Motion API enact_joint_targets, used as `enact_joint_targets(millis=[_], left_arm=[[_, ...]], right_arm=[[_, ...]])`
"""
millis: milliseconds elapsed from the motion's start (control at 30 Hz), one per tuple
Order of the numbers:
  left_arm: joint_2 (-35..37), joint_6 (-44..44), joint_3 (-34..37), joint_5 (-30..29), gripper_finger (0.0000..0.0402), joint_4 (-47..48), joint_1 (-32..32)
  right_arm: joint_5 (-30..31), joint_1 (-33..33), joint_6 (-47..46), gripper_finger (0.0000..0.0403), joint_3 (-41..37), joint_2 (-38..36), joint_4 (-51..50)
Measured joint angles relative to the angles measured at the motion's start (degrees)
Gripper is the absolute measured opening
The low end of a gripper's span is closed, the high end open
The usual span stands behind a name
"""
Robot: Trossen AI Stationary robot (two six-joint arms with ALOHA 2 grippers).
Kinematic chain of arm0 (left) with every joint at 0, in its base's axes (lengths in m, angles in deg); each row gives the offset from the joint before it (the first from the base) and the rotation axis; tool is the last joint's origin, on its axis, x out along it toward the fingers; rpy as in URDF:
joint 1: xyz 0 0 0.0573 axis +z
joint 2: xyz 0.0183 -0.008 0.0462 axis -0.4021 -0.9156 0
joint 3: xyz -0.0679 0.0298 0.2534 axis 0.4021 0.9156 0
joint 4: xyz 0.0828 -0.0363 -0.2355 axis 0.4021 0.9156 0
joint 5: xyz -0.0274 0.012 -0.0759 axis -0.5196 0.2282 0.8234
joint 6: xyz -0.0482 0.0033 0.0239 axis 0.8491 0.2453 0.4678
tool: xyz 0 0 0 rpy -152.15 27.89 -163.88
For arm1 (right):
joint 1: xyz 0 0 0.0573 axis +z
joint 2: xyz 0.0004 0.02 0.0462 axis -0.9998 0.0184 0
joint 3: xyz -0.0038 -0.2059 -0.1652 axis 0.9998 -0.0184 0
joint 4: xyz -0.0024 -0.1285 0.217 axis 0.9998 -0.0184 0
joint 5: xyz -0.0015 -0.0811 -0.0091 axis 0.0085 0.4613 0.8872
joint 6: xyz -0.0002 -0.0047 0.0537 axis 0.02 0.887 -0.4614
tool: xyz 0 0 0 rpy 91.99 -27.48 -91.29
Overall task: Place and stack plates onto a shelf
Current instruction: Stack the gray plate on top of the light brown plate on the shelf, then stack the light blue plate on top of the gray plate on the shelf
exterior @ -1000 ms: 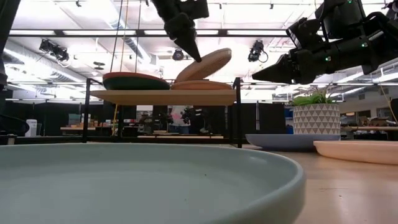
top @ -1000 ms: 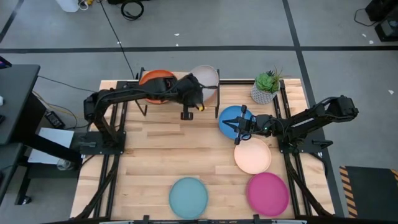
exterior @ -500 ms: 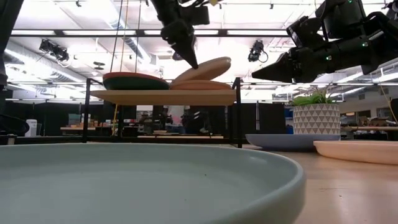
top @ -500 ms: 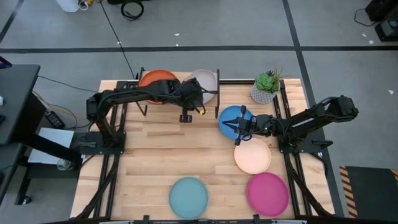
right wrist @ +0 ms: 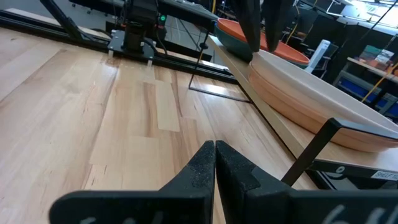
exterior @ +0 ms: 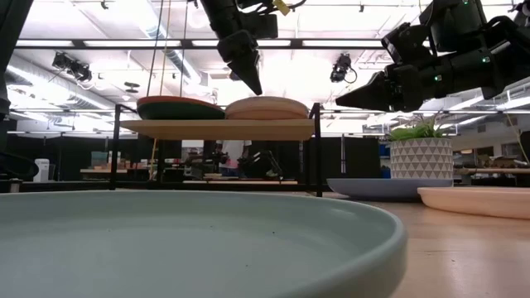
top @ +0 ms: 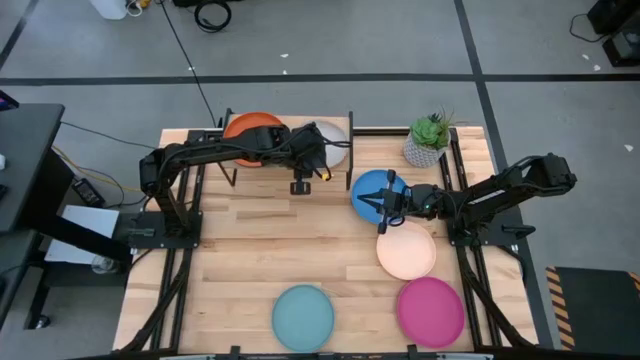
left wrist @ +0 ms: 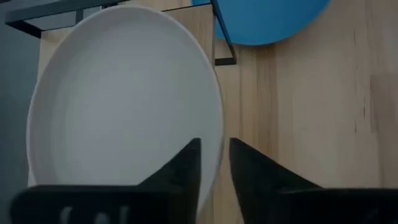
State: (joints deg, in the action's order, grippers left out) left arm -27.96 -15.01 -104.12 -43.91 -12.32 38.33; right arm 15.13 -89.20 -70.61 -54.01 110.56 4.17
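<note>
Shelf (top: 288, 146): two stacks: orange plate (top: 250, 128) over a dark one; cream plate (left wrist: 118, 106) flat over a tan one.
Left hand (left wrist: 212, 163): just over the cream plate's rim, fingers slightly apart, empty.
Right hand (top: 386, 203): over the blue plate (top: 370, 188), fingers together.
Left on counter (top: 240, 250): blue, peach (top: 406, 251), magenta (top: 431, 311), light blue (top: 303, 316).

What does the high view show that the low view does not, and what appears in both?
Only the high view shows the magenta plate and the whole tabletop. Only the low view shows, side on, the cream plate lying flat on a tan plate, with the left end effector just above. Both show the shelf, plant, and the right end effector above the blue plate.
</note>
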Motion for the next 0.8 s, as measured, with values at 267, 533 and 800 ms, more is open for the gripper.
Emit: enact_joint_targets(millis=[267, 533, 800], left_arm=[[0.6, -5.2, -0.1, -3.2, 0.0142, -1.1, -2.8], [0.8, -11.0, -0.3, 1.6, 0.0143, -3.4, -10.8], [0.8, 0.8, -0.2, 7.4, 0.0143, -3.5, -15.9]], right_arm=[[0.0, 0.0, 0.0, 0.0020, 0.0, 0.0, -0.1], [0.0, 0.0, 0.0, 0.0020, 0.0, 0.0, -0.2], [0.0, 0.0, 0.0, 0.0020, 0.0, 0.0, -0.2]])
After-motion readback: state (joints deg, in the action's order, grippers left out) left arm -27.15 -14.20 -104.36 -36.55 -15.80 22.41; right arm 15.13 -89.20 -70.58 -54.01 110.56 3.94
